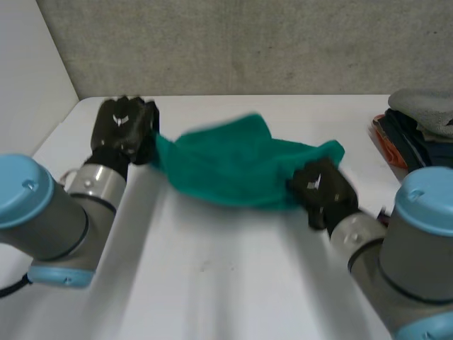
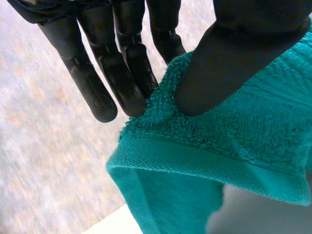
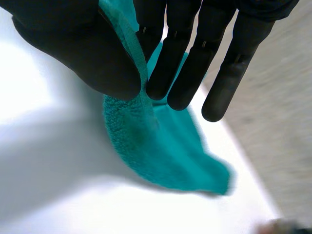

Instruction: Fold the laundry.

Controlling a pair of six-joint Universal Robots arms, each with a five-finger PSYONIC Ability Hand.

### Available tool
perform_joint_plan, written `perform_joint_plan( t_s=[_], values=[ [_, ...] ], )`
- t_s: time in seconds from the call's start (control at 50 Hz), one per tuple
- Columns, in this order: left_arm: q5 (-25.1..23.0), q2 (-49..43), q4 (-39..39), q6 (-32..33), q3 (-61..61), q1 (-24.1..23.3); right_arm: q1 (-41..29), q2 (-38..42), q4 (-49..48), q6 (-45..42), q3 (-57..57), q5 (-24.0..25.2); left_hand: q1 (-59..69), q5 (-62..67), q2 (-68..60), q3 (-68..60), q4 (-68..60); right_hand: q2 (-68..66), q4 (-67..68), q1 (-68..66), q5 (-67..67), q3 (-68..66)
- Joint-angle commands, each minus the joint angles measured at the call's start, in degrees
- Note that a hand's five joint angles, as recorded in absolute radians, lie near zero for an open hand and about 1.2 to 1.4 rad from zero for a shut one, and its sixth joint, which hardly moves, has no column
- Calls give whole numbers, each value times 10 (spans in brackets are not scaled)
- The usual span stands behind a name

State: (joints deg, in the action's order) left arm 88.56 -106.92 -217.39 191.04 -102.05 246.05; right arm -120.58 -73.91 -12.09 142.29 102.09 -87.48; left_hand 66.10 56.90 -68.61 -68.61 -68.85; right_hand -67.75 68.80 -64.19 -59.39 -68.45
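Right hand, lower right: thumb and fingers pinch teal terry towel edge. Left hand, upper left, pinches hemmed corner. Looped-pile cloth slack between, over white counter.

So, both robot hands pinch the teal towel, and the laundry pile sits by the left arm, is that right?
Not quite: the head view shows the laundry pile by the right arm. The left robot hand and right robot hand do pinch the teal towel.

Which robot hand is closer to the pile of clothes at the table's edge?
Right. The right hand pinches the green towel at its end nearer the pile of clothes; the left hand pinches the other end, across the table from the pile.
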Motion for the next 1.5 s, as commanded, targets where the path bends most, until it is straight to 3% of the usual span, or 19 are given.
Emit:
perform_joint_plan(
  t_s=[0.02,0.08,0.2,0.26,0.42,0.5,0.76,0.92,0.96,0.98,1.0,1.02,1.04,1.12,1.2,1.22,1.38,1.5],
  values=[
    [0,-1,19,-1,-32,5,-5,8,80,81,-38,41,139,131,-114,-114,-112,95,-105,59,111,102],
    [0,8,43,-1,-39,6,18,3,94,82,-65,58,139,131,-114,-114,-112,377,-388,342,394,384],
    [-1,25,91,-1,-46,7,82,-7,135,79,-127,76,139,131,-114,-114,-112,461,-471,425,477,468],
    [-1,26,98,-1,-49,10,92,-6,191,55,-179,107,139,131,-114,-114,-112,476,-486,440,492,483],
    [-1,36,104,0,-54,11,94,107,270,-91,-309,216,139,131,-114,-114,-112,461,-471,425,477,468],
    [-1,41,107,0,-54,10,95,178,270,-138,-371,226,139,131,-114,-114,-112,454,-464,418,470,461],
    [-1,45,108,0,-58,9,96,457,261,-142,-660,223,139,131,-114,-114,-112,440,-451,405,457,447],
    [-1,45,108,0,-59,8,108,530,266,-143,-739,225,139,131,-114,-114,-112,415,-426,380,432,422],
    [-1,47,108,0,-59,8,112,532,267,-143,-741,229,139,131,-114,-114,-112,289,-300,254,306,297],
    [-1,51,108,0,-59,9,112,531,268,-143,-741,230,139,131,-114,-114,-112,229,-240,194,245,236],
    [-1,52,108,0,-59,9,115,530,268,-143,-742,233,139,131,-114,-114,-112,20,-31,-15,37,27],
    [-1,53,108,0,-59,9,116,528,268,-143,-742,234,139,131,-114,-114,-112,-97,86,-132,-80,-90],
    [-1,56,108,0,-59,10,117,526,268,-142,-741,234,139,131,-114,-114,-112,-122,112,-158,-106,-115],
    [0,65,108,0,-59,11,121,488,261,-140,-722,217,139,131,-114,-114,-112,-123,112,-158,-106,-116],
    [0,76,112,1,-58,14,135,415,252,-134,-664,169,139,131,-114,-114,-112,-123,112,-158,-106,-116],
    [0,80,114,2,-58,14,140,358,240,-130,-612,148,139,131,-114,-114,-112,-123,112,-158,-106,-116],
    [-1,130,152,-1,-46,59,180,141,234,-127,-437,131,139,131,-114,-114,-112,-123,112,-158,-106,-116],
    [-1,153,166,-3,-43,58,203,57,240,-135,-332,143,139,131,-114,-114,-112,-118,108,-154,-102,-111]
  ],
)
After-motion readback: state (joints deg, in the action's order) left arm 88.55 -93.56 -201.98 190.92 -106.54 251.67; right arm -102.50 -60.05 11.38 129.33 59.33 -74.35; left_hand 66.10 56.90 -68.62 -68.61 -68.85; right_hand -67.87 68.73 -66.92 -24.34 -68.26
